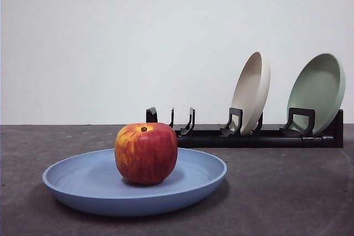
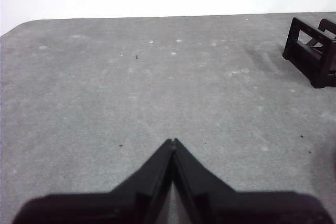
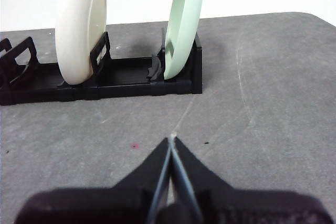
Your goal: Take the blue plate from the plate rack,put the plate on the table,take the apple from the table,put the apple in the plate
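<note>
Nearest the front camera sits the blue plate [image 1: 88,189], flat on the table [image 1: 287,192], with the apple [image 1: 146,153] resting upright in its middle, stem pit up. By this layout the task looks finished — plate out of the rack, apple in the plate.

Behind the plate stands the rack [image 1: 249,136]. Its slots nearest the plate are empty; further along it a beige plate [image 1: 251,91] and then a green plate [image 1: 318,91] lean in their prongs, held on edge so they don't roll.

Neither arm shows in the front view, so both are probably parked clear of the work.

Left gripper [image 2: 172,142]: jaws pressed together, holding nothing, over bare table [image 2: 131,93], with only one end of the rack [image 2: 314,53] at the frame edge. No plate or apple in this view.

Right gripper [image 3: 172,139]: jaws pressed together too, empty, aimed at the rack [image 3: 105,85] near the beige plate [image 3: 81,24] and the green plate [image 3: 184,24]. This view shows both plates edge-on and how the prongs clamp them — the front view does too. Only the front view shows the blue plate and apple.
</note>
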